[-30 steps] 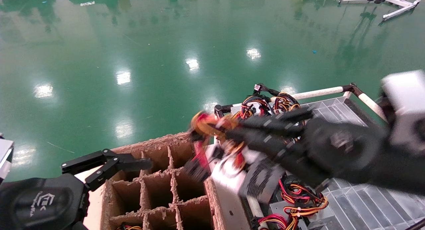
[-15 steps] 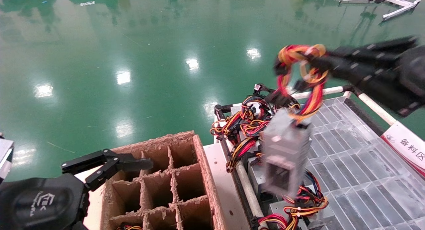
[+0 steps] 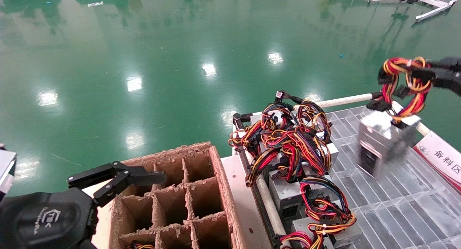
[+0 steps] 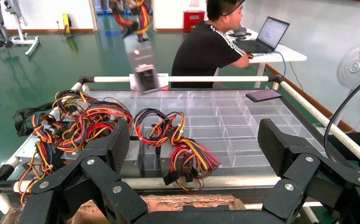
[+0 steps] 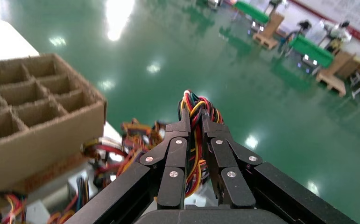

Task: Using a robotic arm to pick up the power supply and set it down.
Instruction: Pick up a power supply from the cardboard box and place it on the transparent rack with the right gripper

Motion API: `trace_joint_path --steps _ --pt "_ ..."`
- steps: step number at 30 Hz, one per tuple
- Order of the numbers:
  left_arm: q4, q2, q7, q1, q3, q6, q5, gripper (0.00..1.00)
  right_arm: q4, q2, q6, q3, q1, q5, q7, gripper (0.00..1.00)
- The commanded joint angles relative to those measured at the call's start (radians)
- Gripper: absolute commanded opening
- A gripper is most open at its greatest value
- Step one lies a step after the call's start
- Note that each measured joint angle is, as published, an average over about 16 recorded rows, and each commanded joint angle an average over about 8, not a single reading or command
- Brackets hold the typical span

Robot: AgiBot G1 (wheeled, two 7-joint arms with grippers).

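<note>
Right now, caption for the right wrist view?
Right end effector shut on the wire bundle, above the green floor, carton behind.

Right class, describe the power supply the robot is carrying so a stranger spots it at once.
Find the clear gridded tray on the robot's right. Above its far right corner, a grey metal box, the power supply, dangles by its wire loop from the right hand. Unlike the piled ones, it hangs in mid-air.

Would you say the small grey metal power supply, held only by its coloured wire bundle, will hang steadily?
Probably not: the right gripper pinches only the flexible wire loop, so the power supply dangles tilted and likely swings. It looks heavy for its size.
</note>
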Motion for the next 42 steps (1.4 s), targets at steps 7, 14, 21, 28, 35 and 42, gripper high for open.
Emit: trace_joint_path --steps 7,14,21,28,35,42 --pt "0.0 0.0 0.0 0.0 0.0 0.0 0.0 1.0 -0.028 -0.003 0.017 -0.048 0.031 -0.131 -0.03 0.0" --pt "0.0 0.0 0.0 0.0 0.0 0.0 0.0 1.0 -0.052 -0.058 -0.006 -0.086 0.063 -0.212 -0.046 0.0" --pt "0.0 0.0 0.0 0.0 0.0 0.0 0.0 1.0 -0.107 -0.149 -0.007 -0.123 0.106 -0.294 -0.086 0.0" --pt "0.0 0.0 0.0 0.0 0.001 0.0 0.0 1.0 -0.195 -0.261 -0.008 -0.152 0.135 -0.346 -0.148 0.0" --pt "0.0 0.0 0.0 0.0 0.001 0.0 0.0 1.0 -0.296 -0.336 -0.003 -0.164 0.141 -0.367 -0.229 0.0" --pt "0.0 0.0 0.0 0.0 0.001 0.0 -0.001 1.0 -0.399 -0.367 0.0 -0.147 0.1 -0.336 -0.305 0.0"
